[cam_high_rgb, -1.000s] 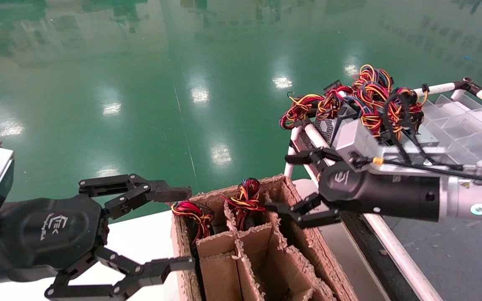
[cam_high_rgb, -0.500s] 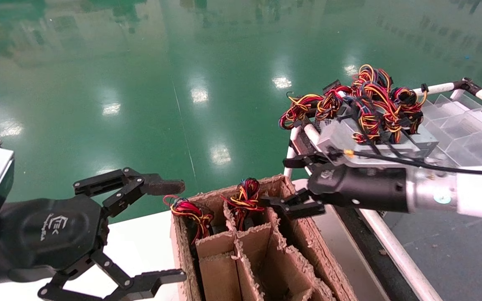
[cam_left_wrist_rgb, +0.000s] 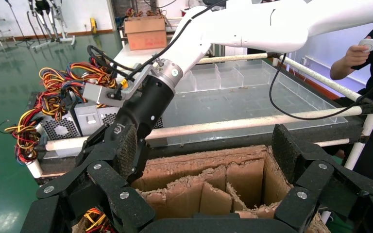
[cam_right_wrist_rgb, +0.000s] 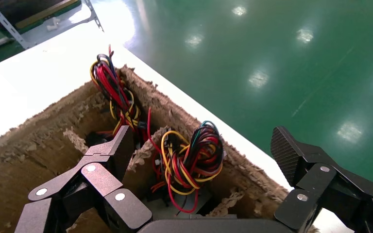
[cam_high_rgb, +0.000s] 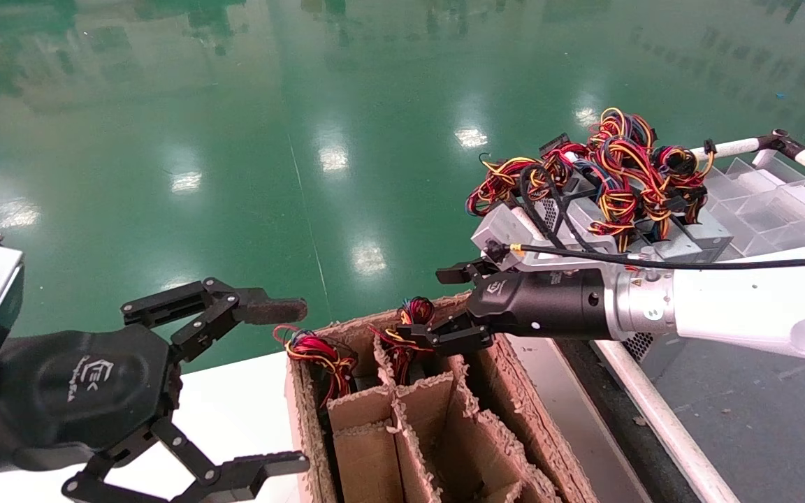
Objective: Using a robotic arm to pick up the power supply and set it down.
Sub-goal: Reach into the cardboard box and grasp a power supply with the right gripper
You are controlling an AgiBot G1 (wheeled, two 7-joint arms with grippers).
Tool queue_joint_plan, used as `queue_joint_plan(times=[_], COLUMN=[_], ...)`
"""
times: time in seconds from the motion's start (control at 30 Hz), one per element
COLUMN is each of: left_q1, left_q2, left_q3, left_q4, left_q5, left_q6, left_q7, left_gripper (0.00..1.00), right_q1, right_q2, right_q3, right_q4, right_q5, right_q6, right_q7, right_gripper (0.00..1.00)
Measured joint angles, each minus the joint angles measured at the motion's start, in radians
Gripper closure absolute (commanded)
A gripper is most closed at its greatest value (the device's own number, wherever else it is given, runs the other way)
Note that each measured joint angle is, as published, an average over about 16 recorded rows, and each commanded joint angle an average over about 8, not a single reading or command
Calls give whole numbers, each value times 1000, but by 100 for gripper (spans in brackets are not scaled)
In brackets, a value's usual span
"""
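Left gripper (cam_high_rgb: 280,388) hovers just left of the cardboard box (cam_high_rgb: 367,454), fingers spread wide and holding nothing. It has only opened wider over the last second, so I take it as idle.

Next along, inside the box's far-left cell, sits a unit with a mostly red bundle (cam_high_rgb: 315,349); that one is untouched. In the far cell just right of it stands the power supply (cam_high_rgb: 413,318), still seated in the box, its red, yellow and black wire loop poking above the rim.

The main change is on the right. A second ago the right gripper (cam_high_rgb: 437,305) hung beyond the box's right wall; it has since swept left and now sits over the far rim, its lower finger just beside the wire loop. Its fingers are fully open and empty. The wrist view looks down at a slant on the loop, between the two fingers.

Right of the box, the pile of other supplies (cam_high_rgb: 605,181) stays put.

So the reach looks nearly done, with descent and closing still ahead. Snagging loose wires instead of the metal body seems the main risk.
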Motion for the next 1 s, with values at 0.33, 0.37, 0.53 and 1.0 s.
queue_joint_plan(times=[0.33, 0.37, 0.53, 1.0], left_q1=[0, 0, 0, 0], left_q2=[0, 0, 0, -1], left_q3=[1, 1, 1, 2], left_q4=[0, 0, 0, 0], left_q5=[0, 0, -1, -1], left_q6=[0, 0, 0, -1], left_q7=[0, 0, 0, 1], left_gripper=[0, 0, 0, 0], right_q1=[20, 22, 28, 32], right_q2=[-39, -40, -48, -72], right_q3=[0, 0, -1, 0], right_q4=[-125, -135, -178, -260], right_q5=[12, 13, 13, 19], right_q6=[-42, -45, -60, -71], right_q7=[-88, -94, -120, -170], right_gripper=[100, 100, 100, 100])
